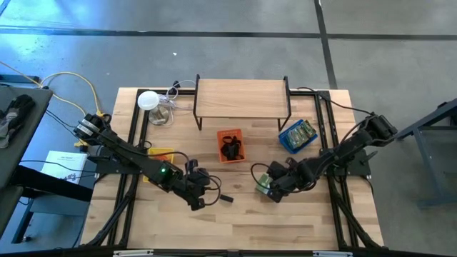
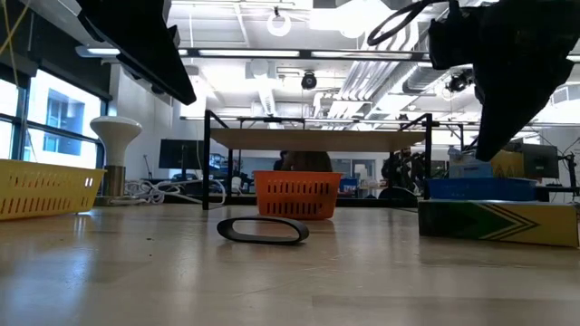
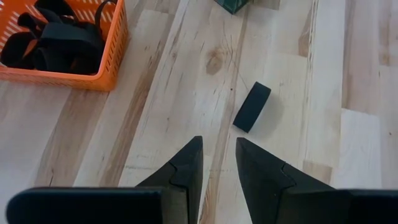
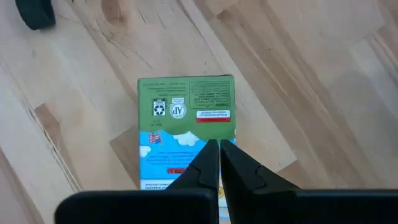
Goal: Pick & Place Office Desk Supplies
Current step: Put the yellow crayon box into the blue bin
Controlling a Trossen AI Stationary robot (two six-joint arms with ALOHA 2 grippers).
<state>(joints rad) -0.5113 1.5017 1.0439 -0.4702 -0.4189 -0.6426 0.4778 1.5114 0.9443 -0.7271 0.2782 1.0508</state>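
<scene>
A black looped band lies flat on the table just beyond my left gripper, which is open and hangs above the wood; the band lies toward the table's right of it. In the low view the band rests on its long side. A green-and-blue packet lies flat under my right gripper, which is shut. The low view shows that packet on the table with the right arm's dark mass raised clear above it.
An orange tray holding black pieces sits mid-table, a blue tray with green packets to its right, and a yellow tray partly under the left arm. A wooden shelf riser and a white lamp with cables stand at the far edge.
</scene>
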